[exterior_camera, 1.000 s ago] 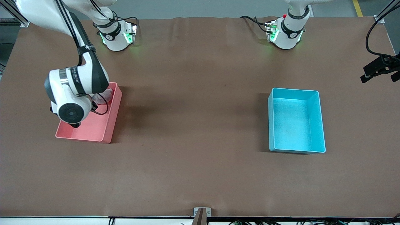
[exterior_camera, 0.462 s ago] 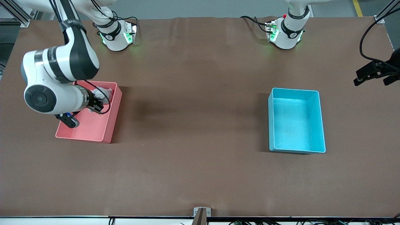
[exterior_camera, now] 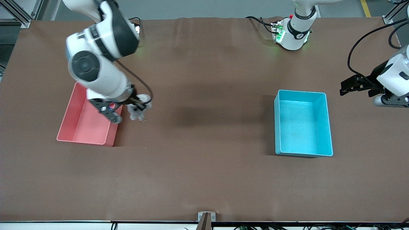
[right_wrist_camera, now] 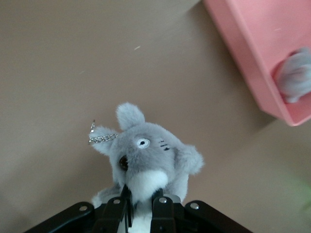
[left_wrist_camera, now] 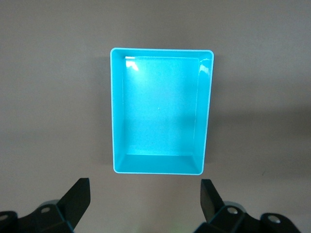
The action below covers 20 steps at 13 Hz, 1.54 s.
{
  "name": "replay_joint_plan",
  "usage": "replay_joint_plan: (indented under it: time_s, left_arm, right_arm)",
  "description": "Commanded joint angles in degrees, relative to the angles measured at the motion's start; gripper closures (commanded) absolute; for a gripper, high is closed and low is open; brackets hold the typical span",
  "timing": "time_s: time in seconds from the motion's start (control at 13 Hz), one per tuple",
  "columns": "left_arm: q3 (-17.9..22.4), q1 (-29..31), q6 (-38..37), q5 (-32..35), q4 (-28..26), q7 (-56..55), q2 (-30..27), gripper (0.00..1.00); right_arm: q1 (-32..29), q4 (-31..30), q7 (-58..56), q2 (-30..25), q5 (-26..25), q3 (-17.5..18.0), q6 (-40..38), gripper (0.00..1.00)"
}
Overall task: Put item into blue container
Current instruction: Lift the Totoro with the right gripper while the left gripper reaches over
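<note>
Brown cloth covered the whole table (exterior_camera: 204,179) you were working over. Your right gripper (exterior_camera: 138,107) hung in the air just past the pink bin (exterior_camera: 83,121), at roughly the bin's 3 o'clock in the front view, and its fingers (right_wrist_camera: 116,208) were clenched on the item (exterior_camera: 137,111), a small grey plush with a pale belly, two ears and a short chain (right_wrist_camera: 99,137) on its head. In the right wrist view the plush (right_wrist_camera: 146,160) sat pinched at its lower body, with bare cloth under it and the pink bin's corner (right_wrist_camera: 272,63) close by; a second fuzzy grey thing (right_wrist_camera: 294,80) lay inside that bin. The blue container (exterior_camera: 303,123) stood well apart, toward the left arm's end of the table, with nothing in it. Your left gripper (exterior_camera: 354,85) was moving slowly toward the container above the cloth at its 2 o'clock, its fingers (left_wrist_camera: 77,196) spread wide and holding nothing, with the blue container (left_wrist_camera: 160,111) in its wrist camera.
</note>
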Motion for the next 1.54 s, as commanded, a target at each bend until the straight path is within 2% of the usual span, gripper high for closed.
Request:
replay_joint_plan:
  time_s: [0.0, 0.31, 0.62, 0.85, 1.08, 1.15, 1.23, 1.31, 1.46]
  left_arm:
    - [0.1, -0.2, -3.4, -0.1, -0.8, 0.8, 0.2, 0.00]
    - [-0.6, -2.8, -0.7, -4.1, -3.0, -1.8, 1.8, 0.00]
    - [-0.9, -11.7, 11.0, -4.2, -11.3, -12.7, 2.3, 0.00]
    - [-0.9, -15.1, 14.6, -4.2, -11.8, -16.0, 5.2, 0.00]
    - [-1.0, -15.9, 18.7, -4.2, -11.5, -16.1, 8.1, 0.00]
    - [-1.0, -16.5, 19.0, -4.2, -11.5, -16.2, 8.4, 0.00]
    - [-1.0, -16.6, 19.0, -4.2, -11.6, -16.7, 8.5, 0.00]
    - [-1.0, -16.6, 19.0, -4.2, -11.7, -16.8, 8.6, 0.00]
    - [-1.0, -16.4, 19.0, -4.2, -11.7, -16.8, 8.9, 0.00]
  right_arm:
    - [5.6, -0.5, 0.5, 3.8, 0.0, -0.5, 7.5, 0.98]
    - [10.1, -0.5, 0.4, 10.3, -0.4, -0.5, 11.6, 0.98]
    - [14.5, -0.4, 1.0, 17.1, -1.6, -0.6, 20.4, 0.96]
    - [15.4, -0.2, 1.2, 19.6, -1.0, -0.6, 22.3, 0.93]
    - [17.4, -0.3, 1.3, 21.7, -1.0, -0.6, 26.8, 0.83]
    - [17.5, -0.3, 1.2, 22.0, -1.5, -0.6, 27.5, 0.60]
    - [17.6, -0.4, 1.3, 22.2, -1.9, -0.7, 27.8, 0.13]
    - [17.9, -0.3, 1.2, 22.1, -2.6, -0.9, 27.8, 0.00]
    - [17.8, -0.2, 1.3, 21.7, -4.8, -1.1, 27.3, 0.00]
